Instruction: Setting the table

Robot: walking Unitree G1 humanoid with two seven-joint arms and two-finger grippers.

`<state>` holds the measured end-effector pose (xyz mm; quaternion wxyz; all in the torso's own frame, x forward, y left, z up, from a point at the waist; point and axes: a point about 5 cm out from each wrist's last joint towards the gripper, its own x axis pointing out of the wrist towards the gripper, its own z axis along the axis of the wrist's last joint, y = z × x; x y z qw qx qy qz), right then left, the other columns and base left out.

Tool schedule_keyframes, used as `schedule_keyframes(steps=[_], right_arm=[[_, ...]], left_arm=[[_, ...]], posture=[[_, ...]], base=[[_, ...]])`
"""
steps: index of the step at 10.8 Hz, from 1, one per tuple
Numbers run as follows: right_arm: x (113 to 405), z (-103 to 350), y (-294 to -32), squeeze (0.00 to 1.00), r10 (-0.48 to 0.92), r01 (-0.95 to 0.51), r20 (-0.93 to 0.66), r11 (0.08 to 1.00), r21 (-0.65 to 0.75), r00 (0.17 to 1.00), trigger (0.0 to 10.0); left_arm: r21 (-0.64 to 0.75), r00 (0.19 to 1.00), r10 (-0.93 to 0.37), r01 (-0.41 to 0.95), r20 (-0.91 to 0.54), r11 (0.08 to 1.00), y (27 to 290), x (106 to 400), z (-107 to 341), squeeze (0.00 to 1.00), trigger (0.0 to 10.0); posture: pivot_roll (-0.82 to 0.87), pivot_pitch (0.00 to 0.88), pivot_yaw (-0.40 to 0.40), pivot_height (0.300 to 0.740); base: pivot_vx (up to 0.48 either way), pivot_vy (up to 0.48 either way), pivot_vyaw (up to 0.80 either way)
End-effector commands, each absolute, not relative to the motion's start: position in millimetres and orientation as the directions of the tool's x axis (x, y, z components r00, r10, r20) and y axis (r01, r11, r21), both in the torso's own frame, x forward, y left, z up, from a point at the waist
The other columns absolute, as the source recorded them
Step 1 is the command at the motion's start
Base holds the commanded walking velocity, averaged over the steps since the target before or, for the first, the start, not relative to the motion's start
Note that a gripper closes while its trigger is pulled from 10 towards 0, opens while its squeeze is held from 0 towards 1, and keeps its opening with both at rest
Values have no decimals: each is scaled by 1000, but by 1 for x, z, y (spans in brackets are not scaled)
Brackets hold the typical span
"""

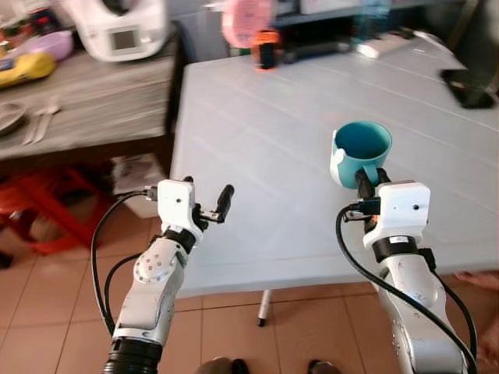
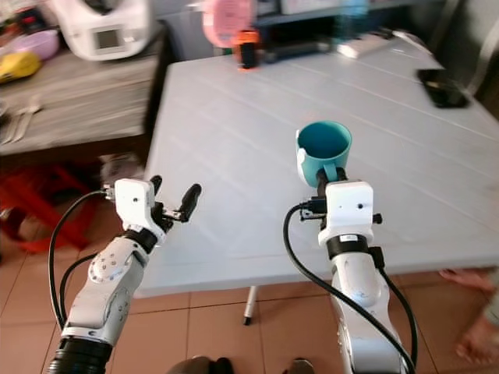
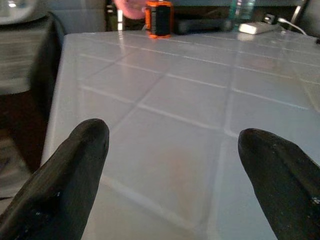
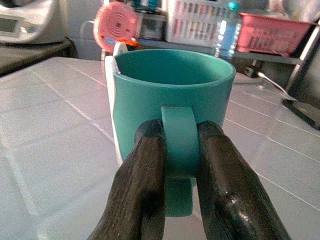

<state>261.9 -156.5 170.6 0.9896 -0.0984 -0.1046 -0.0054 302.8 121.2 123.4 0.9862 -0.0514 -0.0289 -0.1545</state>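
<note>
Right gripper (image 4: 177, 150) pinches the teal mug (image 1: 361, 152) by its handle over the white surface (image 1: 273, 140). Rigid, likely ceramic, fragile, may swing. Left gripper (image 1: 220, 206) spread, empty.

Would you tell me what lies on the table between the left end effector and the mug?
Nothing: in the left eye view, only bare white table separates the open left end effector from the mug.

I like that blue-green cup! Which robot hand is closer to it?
Right. The right gripper pinches the mug by its handle; the left gripper, open, sits off to its left.
</note>
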Motion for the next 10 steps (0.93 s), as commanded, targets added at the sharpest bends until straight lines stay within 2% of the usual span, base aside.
schedule_keyframes(steps=[1, 5, 10], right_arm=[[262, 172, -151, 0, 34, 5, 214, 983, -183, 976, 10000], [263, 173, -152, 0, 33, 8, 218, 983, -183, 976, 10000], [267, 175, -154, 0, 28, 15, 227, 982, -188, 973, 10000]], left_arm=[[-69, 955, -290, 294, 60, 953, 128, 301, 122, 0, 10000], [-68, 955, -290, 294, 61, 953, 127, 302, 123, 0, 10000], [-67, 954, -293, 297, 62, 953, 125, 304, 124, 0, 10000]], posture=[[-92, 106, 147, 740], [-94, 105, 150, 740], [-92, 103, 148, 740]], base=[[0, 255, 0], [0, 265, 0], [0, 374, 0]])
